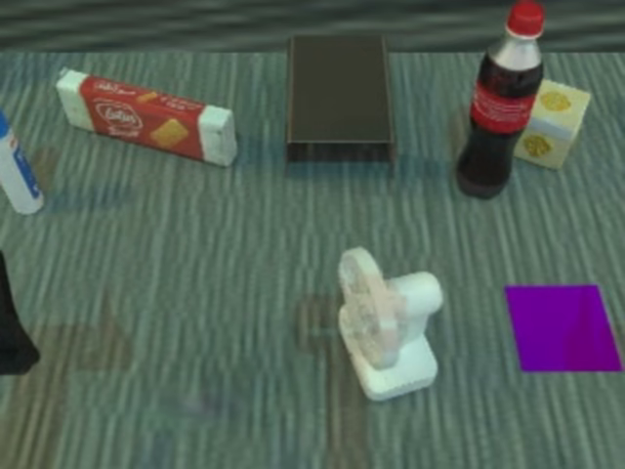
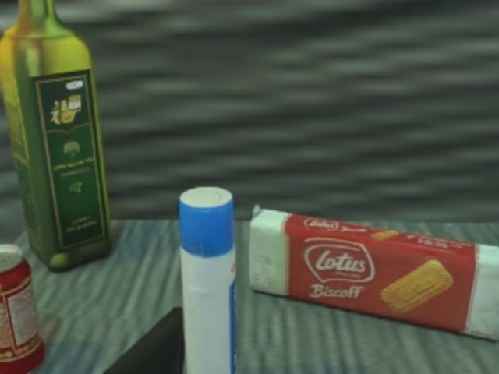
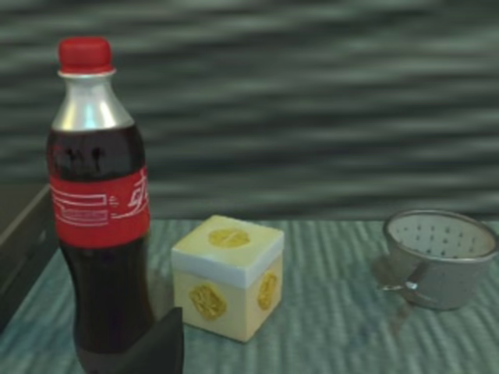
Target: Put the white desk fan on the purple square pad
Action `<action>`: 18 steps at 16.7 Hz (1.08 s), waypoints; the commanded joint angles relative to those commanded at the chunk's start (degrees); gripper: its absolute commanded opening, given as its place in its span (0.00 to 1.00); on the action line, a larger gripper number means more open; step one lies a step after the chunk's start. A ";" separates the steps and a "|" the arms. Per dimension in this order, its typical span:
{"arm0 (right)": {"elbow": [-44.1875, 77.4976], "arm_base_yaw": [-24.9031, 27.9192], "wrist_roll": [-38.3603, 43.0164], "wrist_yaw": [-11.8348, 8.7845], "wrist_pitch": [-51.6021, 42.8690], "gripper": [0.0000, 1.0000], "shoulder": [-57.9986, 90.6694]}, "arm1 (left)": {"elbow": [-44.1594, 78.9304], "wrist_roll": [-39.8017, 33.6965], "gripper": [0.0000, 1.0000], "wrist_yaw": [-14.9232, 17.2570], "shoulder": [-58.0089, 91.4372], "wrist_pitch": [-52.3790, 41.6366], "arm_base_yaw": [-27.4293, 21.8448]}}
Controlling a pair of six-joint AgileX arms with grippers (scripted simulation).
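The small all-white plastic desk fan (image 1: 389, 325) stands upright left of the flat purple square pad (image 1: 562, 327), apart from it; I judge my right arm nearer. I cannot tell either claw's state.

White fan (image 1: 387, 322) — vivid purple pad (image 1: 562, 327) — streaked teal table (image 1: 195, 293).

The white desk fan (image 1: 388, 322) stands upright near the table's (image 1: 195, 293) middle, on its square base; the purple square pad (image 1: 562, 327) lies flat to its right, well apart; a dark brown box (image 1: 340, 96) sits at the back centre; a cola bottle (image 1: 500, 103) stands just beside a white-and-yellow cube (image 1: 556, 122); a red biscuit packet (image 1: 146, 116) lies back left; a white-and-blue tube (image 1: 17, 171) and part of the left arm (image 1: 12, 327) show at the left edge.
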 joint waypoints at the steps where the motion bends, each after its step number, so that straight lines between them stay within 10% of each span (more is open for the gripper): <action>1: 0.00 0.00 0.00 0.00 0.00 1.00 0.00 | 0.00 0.00 1.00 0.00 0.00 0.00 0.00; 8: 12.06 5.84 2.84 -0.32 -10.72 1.00 12.54 | 0.00 0.00 1.00 0.00 0.00 0.00 0.00; 18: 63.43 26.03 14.88 -0.21 -48.14 1.00 68.85 | 0.00 0.00 1.00 0.00 0.00 0.00 0.00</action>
